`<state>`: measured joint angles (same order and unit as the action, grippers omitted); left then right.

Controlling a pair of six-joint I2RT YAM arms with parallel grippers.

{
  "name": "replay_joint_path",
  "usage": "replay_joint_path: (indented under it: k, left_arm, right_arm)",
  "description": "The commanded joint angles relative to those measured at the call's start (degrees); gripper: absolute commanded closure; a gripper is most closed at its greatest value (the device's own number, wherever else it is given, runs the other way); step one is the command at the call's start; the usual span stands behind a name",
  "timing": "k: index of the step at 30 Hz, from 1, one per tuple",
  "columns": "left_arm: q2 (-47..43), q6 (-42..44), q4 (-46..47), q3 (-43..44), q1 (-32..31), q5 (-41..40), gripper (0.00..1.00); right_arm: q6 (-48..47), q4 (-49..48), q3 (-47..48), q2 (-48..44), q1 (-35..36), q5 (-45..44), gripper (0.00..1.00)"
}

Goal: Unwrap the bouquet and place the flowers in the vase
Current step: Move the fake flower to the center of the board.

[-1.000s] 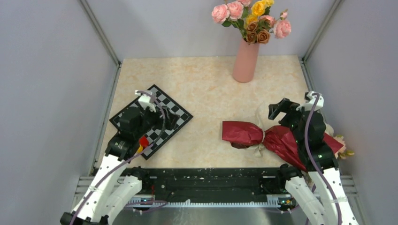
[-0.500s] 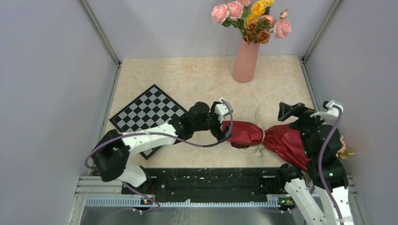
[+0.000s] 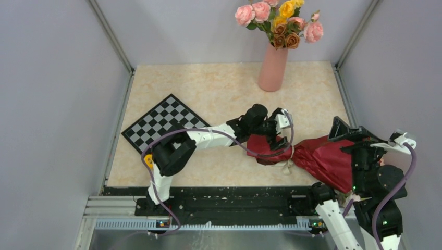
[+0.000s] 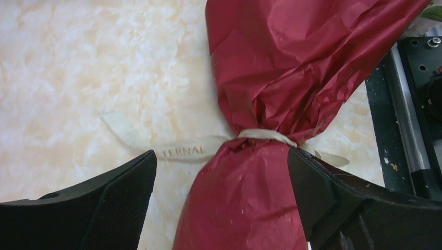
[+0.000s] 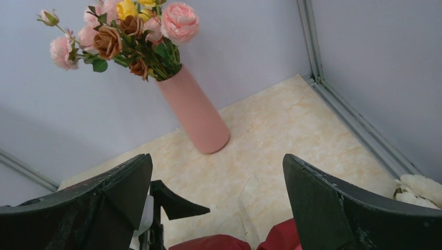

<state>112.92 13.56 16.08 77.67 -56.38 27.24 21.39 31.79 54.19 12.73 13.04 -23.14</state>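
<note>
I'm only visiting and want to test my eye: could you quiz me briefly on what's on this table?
1. True or false: the left gripper is shut on the bouquet.
2. What stands in the vase? A) nothing B) large pink, yellow and brown roses C) a chessboard
3. Fill in: the bouquet is tied with a cream ____.
Key: 1 false, its jaws stand open either side of it; 2 B; 3 ribbon.
</note>
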Motion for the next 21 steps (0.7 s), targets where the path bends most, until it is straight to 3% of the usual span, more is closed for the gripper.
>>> replay_joint_path:
  k: [1,10,21]
  left_arm:
    - [4.2,5.7,0.1,6.9,-1.4,5.5,0.01]
    - [11.1,12.7,-12.9,16.0,-3.9,8.9,0.01]
    - [17.6,19.3,-24.9,23.2,-4.8,5.0,0.01]
  right_arm:
    - [-2.0,2.5,2.5,-0.5,0.5,-2.3,0.01]
    - [-2.2,3.9,4.1,-1.9,0.5,-2.5,0.01]
    - [-0.7,4.9,4.1,-1.9,0.6,-0.6,0.01]
